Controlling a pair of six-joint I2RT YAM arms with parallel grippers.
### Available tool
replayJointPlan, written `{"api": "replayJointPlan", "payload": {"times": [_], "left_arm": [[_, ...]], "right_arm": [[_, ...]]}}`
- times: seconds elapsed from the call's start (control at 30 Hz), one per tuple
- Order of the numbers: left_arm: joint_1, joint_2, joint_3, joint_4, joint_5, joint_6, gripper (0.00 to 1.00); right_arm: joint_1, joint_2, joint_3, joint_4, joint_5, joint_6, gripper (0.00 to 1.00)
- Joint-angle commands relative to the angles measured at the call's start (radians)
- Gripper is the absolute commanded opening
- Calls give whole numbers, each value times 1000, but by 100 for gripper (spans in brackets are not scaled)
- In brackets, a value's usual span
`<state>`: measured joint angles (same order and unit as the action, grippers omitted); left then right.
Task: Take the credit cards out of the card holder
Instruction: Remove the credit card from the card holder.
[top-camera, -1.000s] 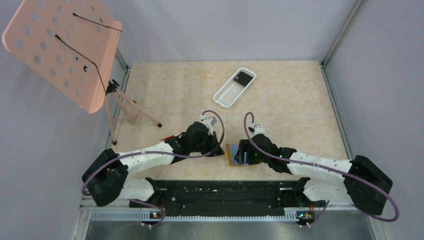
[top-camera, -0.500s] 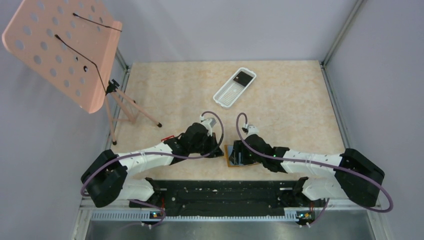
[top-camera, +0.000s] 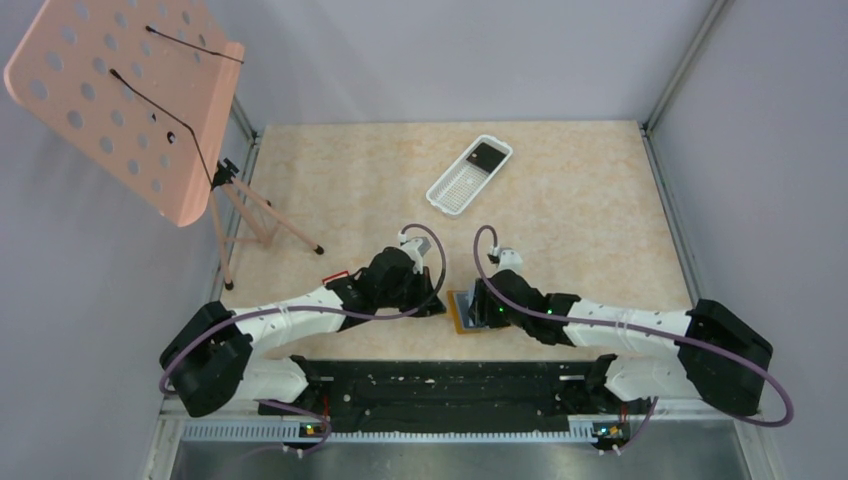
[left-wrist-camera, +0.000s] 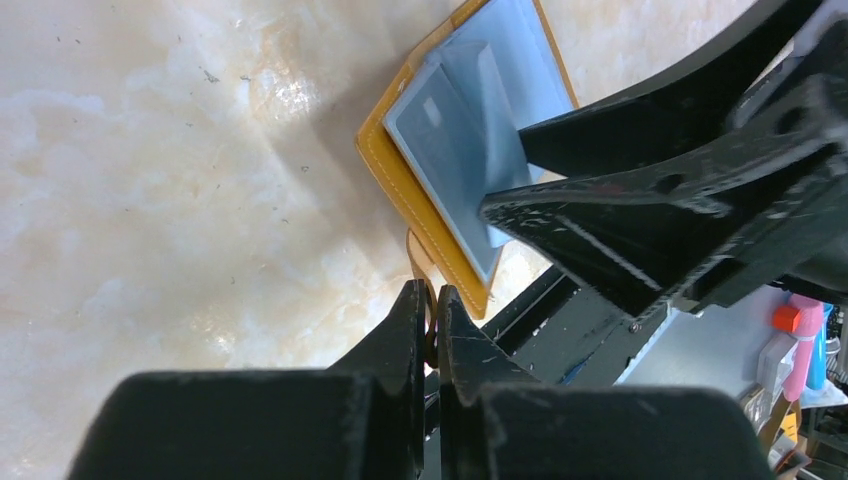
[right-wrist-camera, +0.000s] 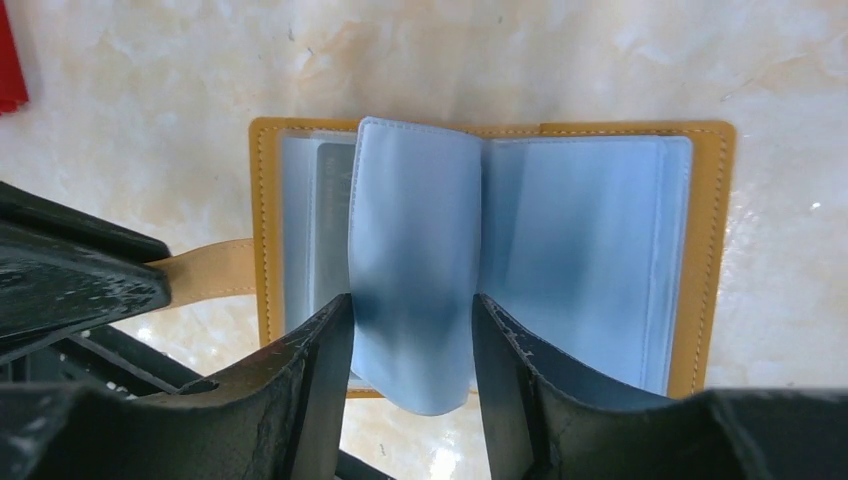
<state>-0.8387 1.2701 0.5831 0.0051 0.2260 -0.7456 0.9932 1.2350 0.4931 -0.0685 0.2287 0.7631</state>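
The card holder lies open on the desk, directly beneath and ahead of the right claw, with its tan border framing the pale blue pockets. One pale blue inner leaf stands up from the spine, right between this claw's two fingers. The fingers sit apart, close against the leaf's long edges, and I cannot tell whether they are pressing on it. The left claw is closed, pinching the holder's tan tab. The holder itself lies just beyond that claw's tips and to their right. A grey card shows faintly through the pocket on the tab side of the raised leaf, but its details are too blurred to read. The right claw's fingers hide the holder's near edge. From above, the right claw covers the right part of the holder, and its tan left border and part of the blue-grey inside show between the claws. A red object is cut off at the frame's edge, well off to the side of the right claw.
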Motion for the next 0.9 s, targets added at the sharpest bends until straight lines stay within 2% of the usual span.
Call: {"api": "replayJointPlan", "payload": {"times": [0.0,0.37,0.6,0.73,0.87], "left_arm": [[-2,-31,-6,26,-9,18,0],[-2,-43,-21,15,-18,18,0],[-2,-60,-37,0,-45,13,0],[-2,-61,-44,3,-51,7,0],[-2,-55,-44,7,-43,5,0]], "right_arm": [[11,-93,4,-17,84,11,46],[10,-115,7,-130,178,15,49],[-25,-220,15,-260,233,18,50],[-31,-278,30,-283,210,7,49],[-31,-323,30,-201,112,-27,49]]}}
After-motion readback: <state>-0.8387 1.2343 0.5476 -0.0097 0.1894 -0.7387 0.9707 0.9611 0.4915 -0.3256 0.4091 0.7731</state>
